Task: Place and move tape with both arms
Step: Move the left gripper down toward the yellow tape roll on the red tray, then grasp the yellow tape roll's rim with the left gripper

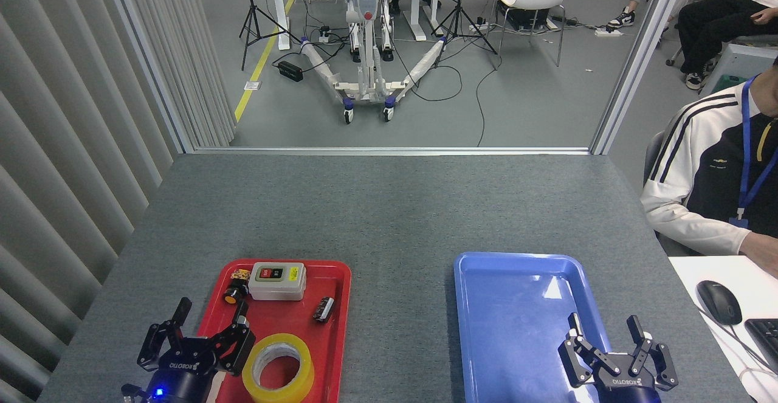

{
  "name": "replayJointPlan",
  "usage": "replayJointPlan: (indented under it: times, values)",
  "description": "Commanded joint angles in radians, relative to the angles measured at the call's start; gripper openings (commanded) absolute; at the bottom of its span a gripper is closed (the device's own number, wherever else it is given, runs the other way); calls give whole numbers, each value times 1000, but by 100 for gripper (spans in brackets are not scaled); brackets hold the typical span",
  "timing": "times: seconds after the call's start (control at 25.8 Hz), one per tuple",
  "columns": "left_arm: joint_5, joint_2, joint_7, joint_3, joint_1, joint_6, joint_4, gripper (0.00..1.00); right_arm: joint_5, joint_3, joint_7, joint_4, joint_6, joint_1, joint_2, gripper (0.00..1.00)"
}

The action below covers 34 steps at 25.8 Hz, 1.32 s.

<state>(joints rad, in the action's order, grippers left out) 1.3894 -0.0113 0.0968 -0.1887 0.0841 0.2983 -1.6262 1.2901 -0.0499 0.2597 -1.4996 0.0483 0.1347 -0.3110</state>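
Both sets of jaws stood spread and empty, the left gripper (194,336) at lower left just beside the tape (278,369), which lay flat in the red tray (340,330), the right gripper (614,345) over the bare blue tray (468,306); judged: transfer not begun.

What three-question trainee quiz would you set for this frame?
1. True or false: the tape lies in the blue tray.
2. Which gripper is nearer the tape: A) left gripper B) right gripper?
3. Fill in: the switch box sits at the ____ end of the red tray.

Key: 1 false, it lies in the red tray; 2 A; 3 far.
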Motion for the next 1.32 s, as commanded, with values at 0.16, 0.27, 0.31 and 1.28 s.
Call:
replayJointPlan:
  times: [0.16,0.27,0.31,1.28]
  values:
    - [-18,-4,-43,6,-12,22,2,100,2,-4,1,-19,-1,0,3,99]
    - [-18,-4,-92,8,-21,65,-4,100,2,-5,3,-27,-2,0,1,100]
    - [-18,-2,-92,8,-37,81,-4,100,2,-4,3,-27,-2,0,1,99]
    - [-15,-196,-1059,190,-474,487,368,100,3,-4,-76,-47,-2,2,4,99]
